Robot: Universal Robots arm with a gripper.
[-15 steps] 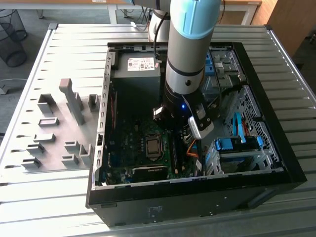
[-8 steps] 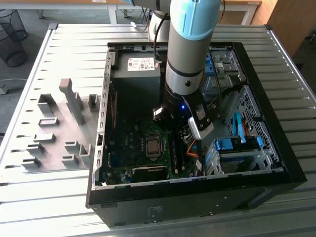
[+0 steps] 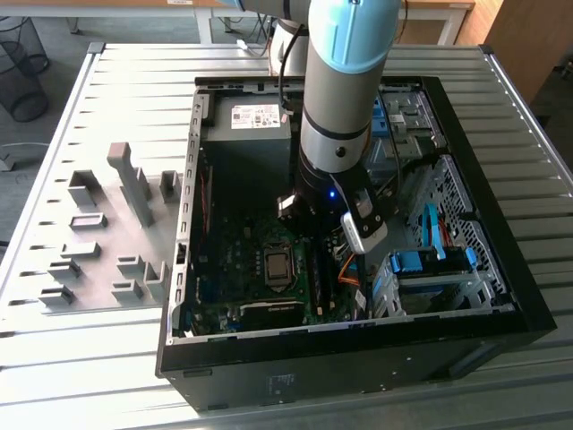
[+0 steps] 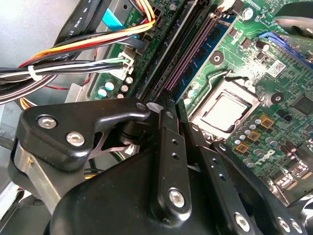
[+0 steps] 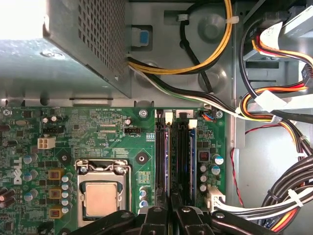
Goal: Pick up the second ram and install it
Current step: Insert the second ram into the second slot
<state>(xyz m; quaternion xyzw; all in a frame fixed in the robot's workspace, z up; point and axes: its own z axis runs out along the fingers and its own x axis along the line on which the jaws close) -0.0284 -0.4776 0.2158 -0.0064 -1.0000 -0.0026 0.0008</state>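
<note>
The second ram (image 5: 167, 156) is a thin stick seen edge-on, standing in a memory slot of the green motherboard (image 5: 88, 132) beside the processor socket (image 5: 100, 196). My gripper (image 5: 171, 213) sits over one end of it, one black finger on each side, shut on the stick. In the second wrist view the same fingers (image 4: 166, 147) stand almost together over the slot line, and the ram (image 4: 190, 49) runs away from them. Another blue-green stick (image 5: 192, 161) stands in the slot beside it. In the exterior view my arm (image 3: 336, 134) reaches down into the open computer case (image 3: 358, 354).
Bundles of coloured cables (image 5: 274, 112) lie close beside the memory slots. The grey power supply box (image 5: 63, 44) stands past the far end of the board. Grey fixture blocks (image 3: 125, 188) stand on the slatted table at the exterior view's left of the case.
</note>
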